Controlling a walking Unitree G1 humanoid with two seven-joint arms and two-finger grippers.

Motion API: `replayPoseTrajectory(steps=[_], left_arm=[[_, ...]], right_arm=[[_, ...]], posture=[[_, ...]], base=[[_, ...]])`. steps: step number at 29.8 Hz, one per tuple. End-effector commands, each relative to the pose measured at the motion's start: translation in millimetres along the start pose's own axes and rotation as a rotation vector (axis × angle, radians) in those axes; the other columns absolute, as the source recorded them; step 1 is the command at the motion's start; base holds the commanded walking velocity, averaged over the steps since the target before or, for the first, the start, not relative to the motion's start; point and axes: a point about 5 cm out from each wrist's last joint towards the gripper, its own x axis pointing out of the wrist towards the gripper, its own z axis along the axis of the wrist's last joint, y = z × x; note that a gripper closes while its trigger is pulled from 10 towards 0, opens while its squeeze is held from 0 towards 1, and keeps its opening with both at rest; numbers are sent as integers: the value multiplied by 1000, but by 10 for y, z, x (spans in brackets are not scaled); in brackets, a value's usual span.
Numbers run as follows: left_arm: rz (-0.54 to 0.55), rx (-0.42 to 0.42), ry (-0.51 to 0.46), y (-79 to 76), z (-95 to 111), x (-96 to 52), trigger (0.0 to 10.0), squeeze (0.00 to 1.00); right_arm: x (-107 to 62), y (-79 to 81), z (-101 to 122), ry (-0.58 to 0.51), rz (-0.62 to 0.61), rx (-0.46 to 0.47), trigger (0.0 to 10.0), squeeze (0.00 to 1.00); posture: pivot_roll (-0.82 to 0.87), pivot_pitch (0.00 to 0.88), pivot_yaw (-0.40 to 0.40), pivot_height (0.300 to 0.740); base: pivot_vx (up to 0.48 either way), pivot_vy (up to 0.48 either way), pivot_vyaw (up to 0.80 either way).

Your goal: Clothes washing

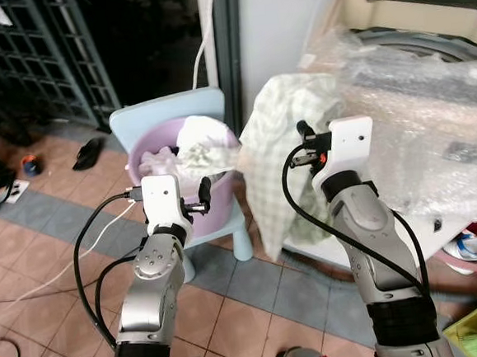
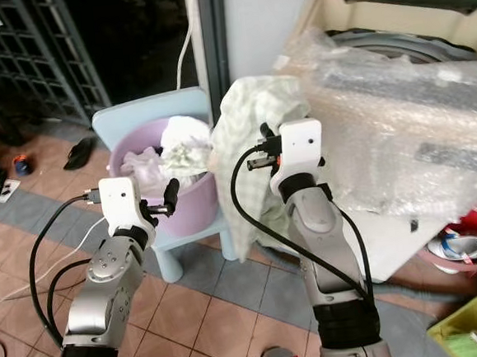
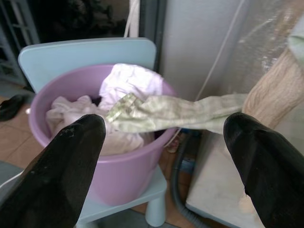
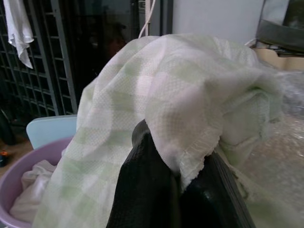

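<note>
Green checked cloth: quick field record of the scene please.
cloth: green checked cloth, one end trailing into the tub, the rest draped by the washer
right hand: shut on the cloth, raised
left hand: open, facing the tub
tub: purple tub on a blue chair, holding white laundry
washer: washing machine under bubble wrap

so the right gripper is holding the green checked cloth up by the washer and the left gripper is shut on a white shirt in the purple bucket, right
Not quite. The left gripper is open and holds nothing; the left wrist view shows its fingers spread before the purple bucket. The rest stands: the right gripper is shut on the green checked cloth beside the washer.
</note>
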Motion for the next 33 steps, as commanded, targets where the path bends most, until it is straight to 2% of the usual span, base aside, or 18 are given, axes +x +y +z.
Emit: replayPoseTrajectory(steps=[1,15,22,27,33], left_arm=[[5,-29,-5,-40,-4,-6,10000,0],[-29,-47,-35,-46,31,-20,10000,0],[-35,-50,-42,-48,41,-14,10000,0],[-37,-51,-44,-45,43,-9,10000,0],[-40,-53,-43,-49,44,-3,10000,0]], right_arm=[[36,26,78,-39,8,-2,10000,0],[86,-14,139,-68,-2,-19,10000,0],[145,-54,195,-93,-6,-36,10000,0],[211,-91,247,-115,-11,-73,10000,0],[433,-291,457,-175,-75,-109,10000,0]], posture=[[-36,37,52,740],[-40,41,58,740],[-45,40,62,740],[-45,37,63,740],[-48,35,66,740]], base=[[0,0,-800],[54,0,-632],[292,0,0],[307,0,-99],[304,0,-800]])
